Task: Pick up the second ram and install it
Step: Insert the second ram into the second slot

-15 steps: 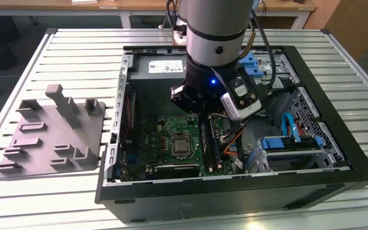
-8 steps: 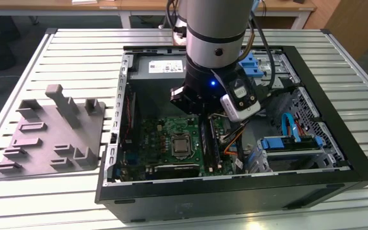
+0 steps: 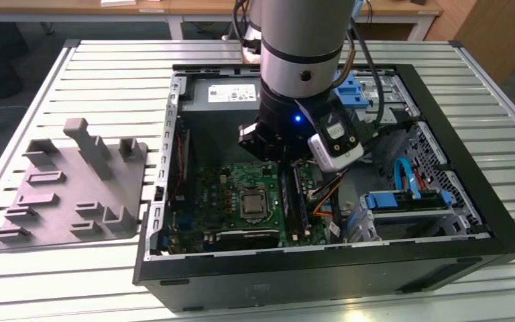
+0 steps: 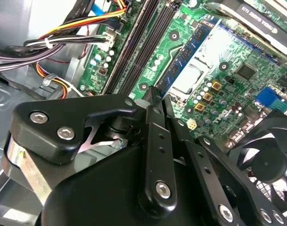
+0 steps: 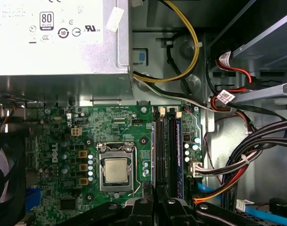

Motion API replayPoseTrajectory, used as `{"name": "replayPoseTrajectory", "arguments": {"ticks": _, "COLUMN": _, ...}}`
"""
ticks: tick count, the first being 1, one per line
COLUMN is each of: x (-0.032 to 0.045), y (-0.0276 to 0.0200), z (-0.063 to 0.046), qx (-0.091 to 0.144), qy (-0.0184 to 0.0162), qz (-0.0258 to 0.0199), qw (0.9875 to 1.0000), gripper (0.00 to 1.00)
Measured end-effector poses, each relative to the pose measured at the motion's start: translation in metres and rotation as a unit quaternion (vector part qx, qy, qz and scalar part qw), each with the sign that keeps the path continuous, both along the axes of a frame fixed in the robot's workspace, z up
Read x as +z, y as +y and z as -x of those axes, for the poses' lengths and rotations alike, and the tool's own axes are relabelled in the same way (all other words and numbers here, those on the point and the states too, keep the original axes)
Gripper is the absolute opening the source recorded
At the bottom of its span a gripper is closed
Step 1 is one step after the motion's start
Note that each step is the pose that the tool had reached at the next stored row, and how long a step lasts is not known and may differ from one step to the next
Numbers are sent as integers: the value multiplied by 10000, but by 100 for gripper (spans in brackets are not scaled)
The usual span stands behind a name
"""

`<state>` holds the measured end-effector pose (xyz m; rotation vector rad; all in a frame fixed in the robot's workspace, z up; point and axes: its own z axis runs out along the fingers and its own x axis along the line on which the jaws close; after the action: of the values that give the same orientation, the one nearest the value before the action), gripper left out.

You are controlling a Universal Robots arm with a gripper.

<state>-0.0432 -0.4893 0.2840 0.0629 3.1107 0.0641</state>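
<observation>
My gripper (image 4: 155, 94) hangs inside the open computer case (image 3: 499, 241), low over the green motherboard (image 3: 217, 191). In both wrist views its black fingers (image 5: 142, 207) stand close together, shut on something thin. They sit just off one end of the long black memory slots (image 5: 164, 150). A thin dark stick with a bluish face, apparently a ram (image 5: 178, 150), is held in the fingers, above the board. I cannot tell whether it is the second ram. In the exterior view the slot row (image 3: 289, 198) runs out from under the wrist.
The grey fixture tray (image 3: 70, 188) lies on the slatted table at the exterior view's left. Bundled cables (image 5: 237, 160) crowd one side of the slots, and the processor in its socket (image 5: 116, 169) lies on the other. A power supply (image 5: 58, 37) and a black fan (image 4: 270, 165) are close by.
</observation>
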Motion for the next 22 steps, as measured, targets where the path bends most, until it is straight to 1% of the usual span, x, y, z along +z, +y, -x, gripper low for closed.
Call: {"name": "replayPoseTrajectory", "arguments": {"ticks": 22, "x": -76, "y": 0, "z": 0, "qx": 0, "qy": 0, "qz": -1, "qw": 10000, "gripper": 14}}
